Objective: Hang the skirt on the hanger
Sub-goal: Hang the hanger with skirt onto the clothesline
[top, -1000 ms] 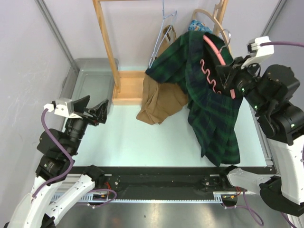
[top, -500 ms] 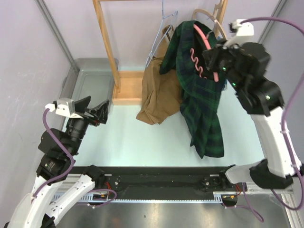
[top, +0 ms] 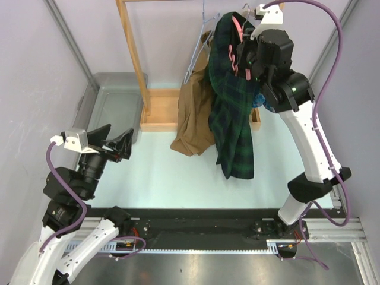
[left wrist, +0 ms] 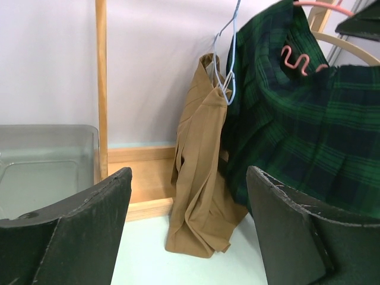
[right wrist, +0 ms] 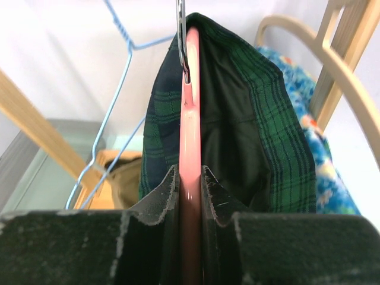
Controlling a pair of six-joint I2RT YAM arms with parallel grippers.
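A dark green plaid skirt (top: 233, 119) hangs draped over a pink hanger (top: 236, 43), high up at the back by the wooden rack. My right gripper (top: 244, 56) is shut on the hanger's pink bar (right wrist: 190, 124), which runs up between the two pads. The skirt (right wrist: 279, 136) falls on both sides of the bar, and the metal hook (right wrist: 181, 35) points up. The skirt's lower edge hangs above the table. My left gripper (top: 119, 142) stands open at the left, well above the table and empty. It faces the skirt (left wrist: 309, 136) and hanger (left wrist: 301, 58) from a distance.
A tan garment (top: 193, 122) hangs on a blue wire hanger (top: 199, 53) just left of the skirt, its end on the table. The rack's wooden post (top: 133, 53) and base (top: 163, 110) stand behind it. A grey bin (top: 113, 104) sits at the left. A blue patterned cloth (right wrist: 303, 107) hangs on a curved wooden hanger (right wrist: 332, 77).
My right arm has swung the hanger and skirt leftward toward the back of the rack, so the skirt now hangs straighter. The left arm has stayed put.
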